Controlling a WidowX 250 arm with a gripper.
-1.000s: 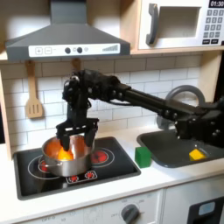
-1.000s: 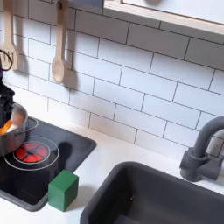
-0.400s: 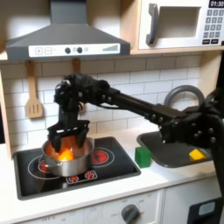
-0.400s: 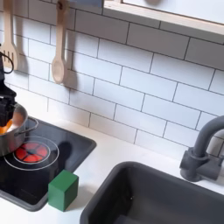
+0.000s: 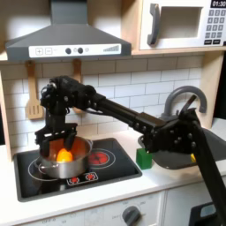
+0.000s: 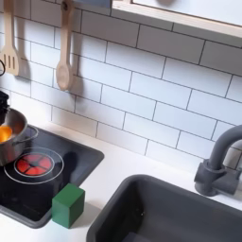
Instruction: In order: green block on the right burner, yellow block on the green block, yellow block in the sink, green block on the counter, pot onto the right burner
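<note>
While the arm reaches across the stove, here is how things stand:
Gripper: the gripper [image 5: 60,137] hangs over the pot [image 5: 64,157] in the first exterior view, jaws spread wide about the rim, gripping nothing I can make out.
Pot: sits on the burner at the first exterior view's left, an orange piece [image 5: 64,154] inside.
Green block: the green block [image 6: 68,205] rests on the tabletop [image 6: 123,161] just beside the cooktop.
Sink: the sink [image 6: 170,213] lies well apart.
Yellow block: in the sink, mostly hidden.
Risk: a loose hold on the rim could tip the pot mid-slide, or drag it crooked and nudge the block.
</note>
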